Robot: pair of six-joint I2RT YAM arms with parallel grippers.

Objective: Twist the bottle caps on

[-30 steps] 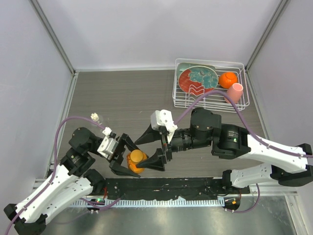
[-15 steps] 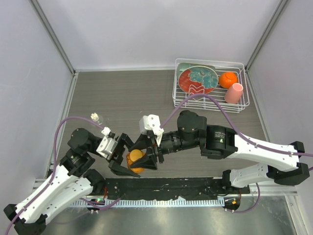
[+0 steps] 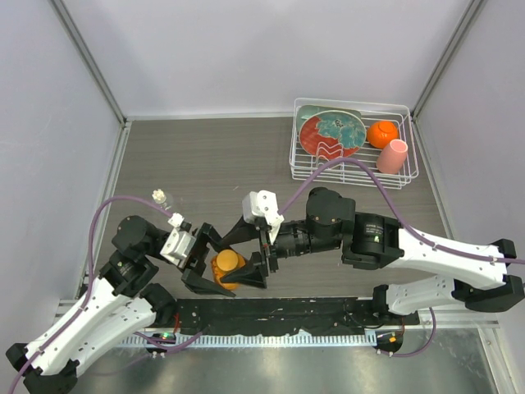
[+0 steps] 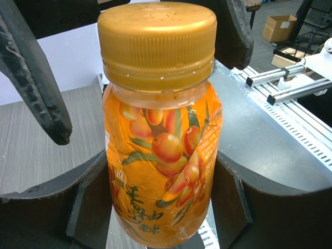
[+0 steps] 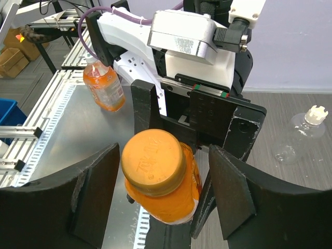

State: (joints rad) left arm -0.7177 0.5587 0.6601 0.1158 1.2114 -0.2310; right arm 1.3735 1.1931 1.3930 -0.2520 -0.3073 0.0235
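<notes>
My left gripper (image 3: 207, 263) is shut on the translucent orange bottle (image 3: 227, 272), gripping its body between both jaws (image 4: 161, 207). The orange cap (image 4: 157, 44) sits on the bottle's neck. My right gripper (image 3: 244, 256) is open, with its fingers (image 5: 98, 187) on either side of the cap (image 5: 153, 161) and apart from it. The clear bottle (image 3: 160, 197) stands on the table to the far left with the cream-white cap (image 5: 316, 113) on its neck. It also shows in the right wrist view (image 5: 298, 140).
A white wire rack (image 3: 293, 148) at the back right holds a patterned plate (image 3: 332, 131), an orange ball-like thing (image 3: 382, 133) and a pink cup (image 3: 394, 156). A shiny metal strip (image 3: 328, 361) runs along the near edge. Grey walls stand on both sides.
My right gripper moved left over the orange cap, then drew back slightly to the right. The left gripper and bottle stayed put.
</notes>
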